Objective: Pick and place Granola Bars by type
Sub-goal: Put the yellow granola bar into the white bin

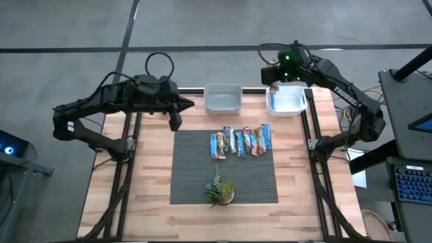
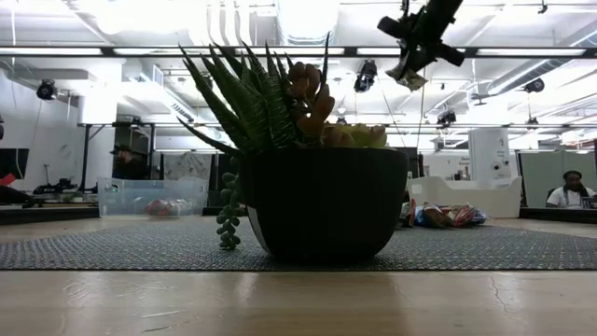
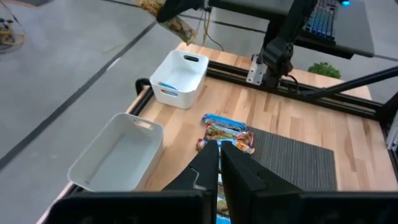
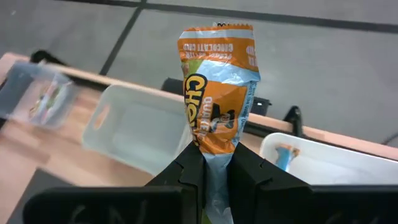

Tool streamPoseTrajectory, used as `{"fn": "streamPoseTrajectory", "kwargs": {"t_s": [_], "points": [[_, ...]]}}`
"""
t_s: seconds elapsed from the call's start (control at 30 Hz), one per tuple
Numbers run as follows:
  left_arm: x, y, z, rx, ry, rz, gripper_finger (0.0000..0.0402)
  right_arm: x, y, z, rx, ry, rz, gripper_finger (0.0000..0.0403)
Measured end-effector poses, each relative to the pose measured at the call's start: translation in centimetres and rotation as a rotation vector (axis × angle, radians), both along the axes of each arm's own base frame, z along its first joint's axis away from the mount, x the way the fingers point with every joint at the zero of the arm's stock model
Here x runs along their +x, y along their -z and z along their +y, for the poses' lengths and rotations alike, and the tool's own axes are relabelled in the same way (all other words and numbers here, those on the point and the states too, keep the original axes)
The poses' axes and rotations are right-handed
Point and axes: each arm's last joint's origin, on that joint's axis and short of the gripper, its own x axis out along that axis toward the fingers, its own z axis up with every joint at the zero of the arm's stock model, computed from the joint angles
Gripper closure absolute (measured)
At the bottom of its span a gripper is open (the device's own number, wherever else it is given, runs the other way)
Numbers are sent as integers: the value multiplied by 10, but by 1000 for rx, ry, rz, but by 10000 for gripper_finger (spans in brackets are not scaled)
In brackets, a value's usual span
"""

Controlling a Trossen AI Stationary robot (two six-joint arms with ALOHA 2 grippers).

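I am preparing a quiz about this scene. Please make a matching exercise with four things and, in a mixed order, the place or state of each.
Things:
1. right gripper
2. left gripper
3. plant
4. white bin

Places or states:
A. stands on the dark mat
B. shut, holding nothing
C. at the table's far right corner
D. shut on an orange bar

Pairs: 1-D, 2-B, 3-A, 4-C

The orange granola bar wrapper (image 4: 217, 99) pinched in the right gripper (image 4: 211, 165) carries large yellow letters "Che", cut off by a crease, under a small white line too crumpled to read. The right arm (image 1: 344, 91) bears white lettering, "TROSSEN".
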Motion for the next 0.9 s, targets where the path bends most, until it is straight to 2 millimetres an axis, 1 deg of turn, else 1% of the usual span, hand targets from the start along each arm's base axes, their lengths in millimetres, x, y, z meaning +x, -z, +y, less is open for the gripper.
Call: {"fn": "streamPoseTrajectory", "kwargs": {"t_s": [0.1,0.3,0.4,0.5,0.67,0.77,0.9], "points": [[-6,-3,0,8,-9,-11,401,-5,7,-12,30,47,30,365],[-14,-5,-1,11,-10,-26,401,-14,34,-37,168,146,155,365],[-14,3,-2,5,-12,-6,401,-15,46,-51,204,174,190,365],[-14,15,-1,-13,-21,23,401,-15,59,-63,238,180,235,365],[-15,32,-2,-79,-55,44,401,-16,83,-79,328,181,336,365],[-18,36,-2,-107,-70,40,401,-18,96,-86,382,187,386,365],[-23,35,-2,-115,-75,9,401,-22,110,-93,418,181,425,365]]}}
